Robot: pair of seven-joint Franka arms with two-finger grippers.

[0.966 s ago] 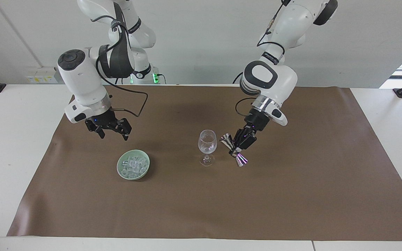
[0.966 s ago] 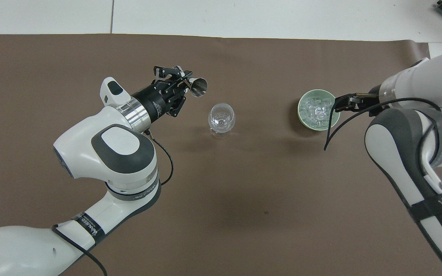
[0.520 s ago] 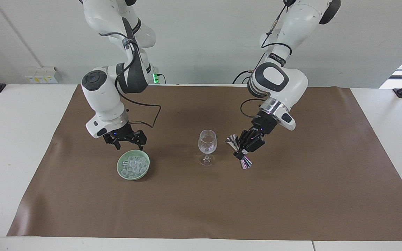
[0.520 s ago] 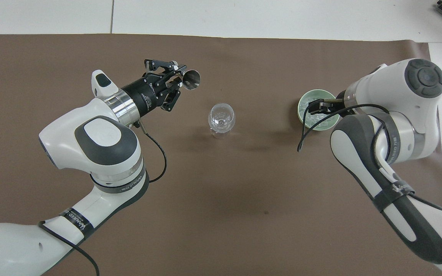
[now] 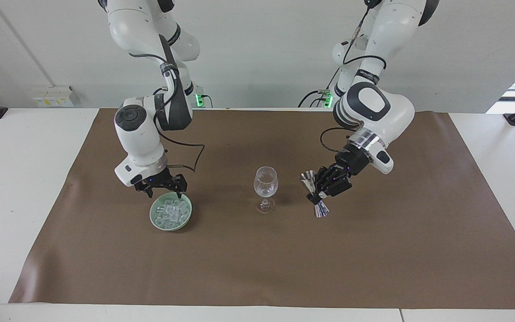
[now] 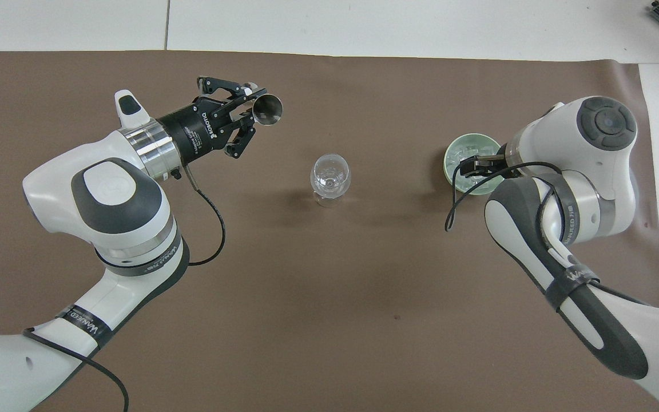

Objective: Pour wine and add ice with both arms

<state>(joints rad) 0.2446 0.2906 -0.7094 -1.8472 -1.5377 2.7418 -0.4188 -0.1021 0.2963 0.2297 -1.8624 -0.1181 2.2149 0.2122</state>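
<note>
Holding ice (image 5: 170,212), green dish (image 5: 156,222); right gripper (image 5: 161,190) spread above; left gripper (image 5: 324,190) pinching jigger (image 5: 314,197); wine glass (image 5: 265,183).

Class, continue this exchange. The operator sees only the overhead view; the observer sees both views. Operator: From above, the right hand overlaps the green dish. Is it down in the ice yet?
Observer: Not yet. In the facing view the right hand hovers open over the rim of the dish on the side nearer to the robots. It is above the ice and holds nothing.
Operator: And the metal cup in the left hand? I see only its mouth.
Observer: It is a double-ended steel jigger. The left hand grips it at its narrow waist, and its upper mouth tilts toward the wine glass.
</note>
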